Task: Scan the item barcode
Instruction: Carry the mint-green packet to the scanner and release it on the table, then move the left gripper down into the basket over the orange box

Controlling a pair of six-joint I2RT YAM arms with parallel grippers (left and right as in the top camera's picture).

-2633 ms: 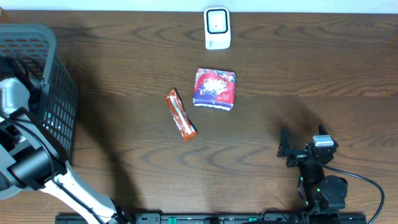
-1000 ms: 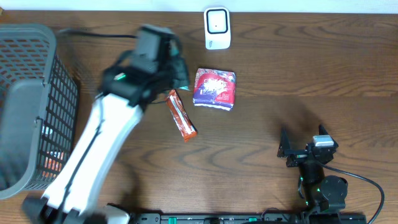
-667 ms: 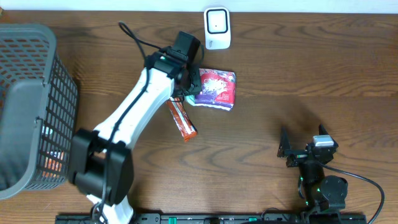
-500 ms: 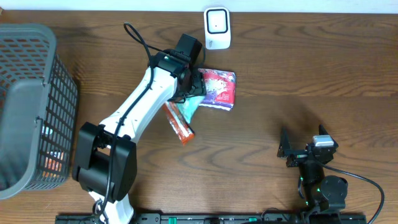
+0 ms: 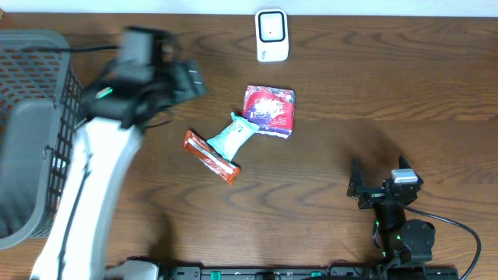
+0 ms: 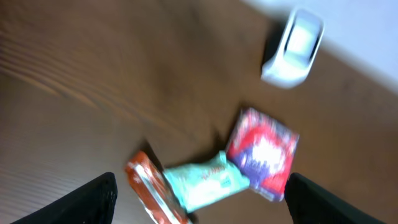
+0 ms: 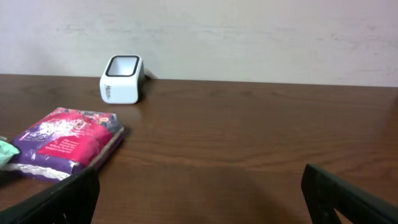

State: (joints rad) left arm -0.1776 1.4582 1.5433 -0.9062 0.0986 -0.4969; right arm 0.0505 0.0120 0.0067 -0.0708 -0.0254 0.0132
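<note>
A teal packet (image 5: 236, 134) lies flat on the table between an orange bar (image 5: 210, 155) and a red-and-purple packet (image 5: 269, 110), touching both. The white scanner (image 5: 271, 35) stands at the back edge. My left gripper (image 5: 191, 80) hovers, blurred, up and to the left of the items. It is open and holds nothing. Its wrist view looks down on the teal packet (image 6: 205, 180), the orange bar (image 6: 152, 196), the red-and-purple packet (image 6: 264, 152) and the scanner (image 6: 295, 46). My right gripper (image 5: 379, 169) stands open at the front right, empty.
A dark mesh basket (image 5: 39, 132) fills the left edge with a few items inside. The right wrist view shows the scanner (image 7: 122, 79) and the red-and-purple packet (image 7: 68, 140) ahead to the left. A pale wall runs behind the table.
My left gripper brought the teal packet over from the basket, opened and let it go beside the orange bar, which shifted left. The arm has since swung back up and left.
</note>
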